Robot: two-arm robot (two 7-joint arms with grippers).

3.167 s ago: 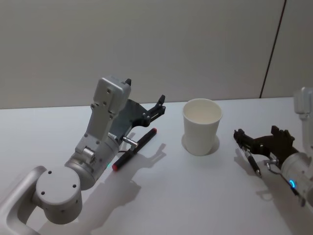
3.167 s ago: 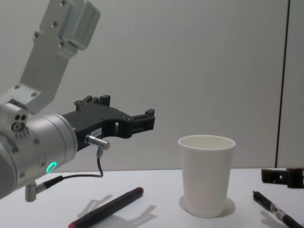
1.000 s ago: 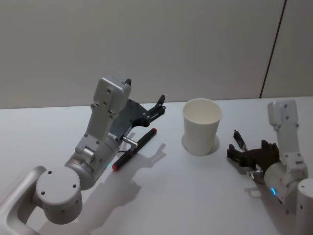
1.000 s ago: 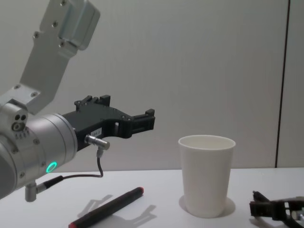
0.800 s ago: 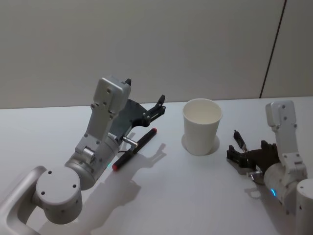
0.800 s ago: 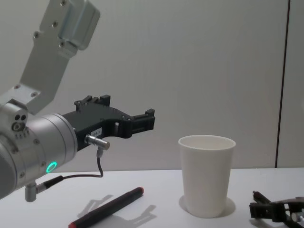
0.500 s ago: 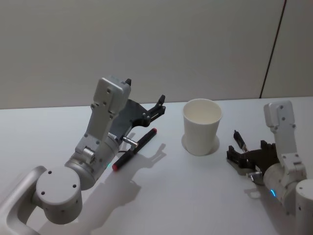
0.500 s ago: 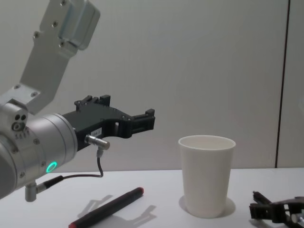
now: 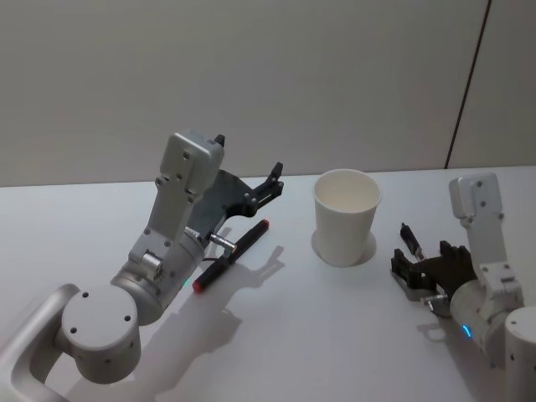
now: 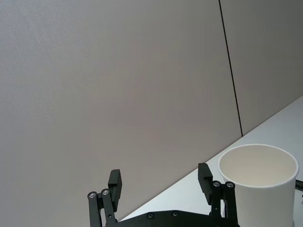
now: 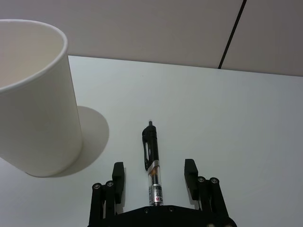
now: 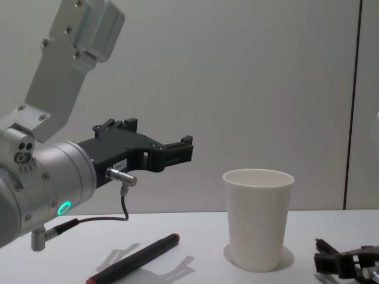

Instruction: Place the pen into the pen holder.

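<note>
Head view: the right gripper (image 9: 412, 270) is hovering low over the desk (image 9: 318, 335) near the pen holder (image 9: 345, 219), above the pen (image 9: 409, 238). Right wrist view: its fingers (image 11: 118, 173) are standing apart, straddling the barrel without touching. The pen is probably light, stiff and slick, so mid-barrel suits. Left wrist view: the left gripper (image 10: 159, 177) is idling, fingers spread.

head cam high, looking down over desk (image 9: 335, 335); chest cam low, side-on; wrist cams near, facing forward. all four share pen holder (image 9: 346, 226).
</note>
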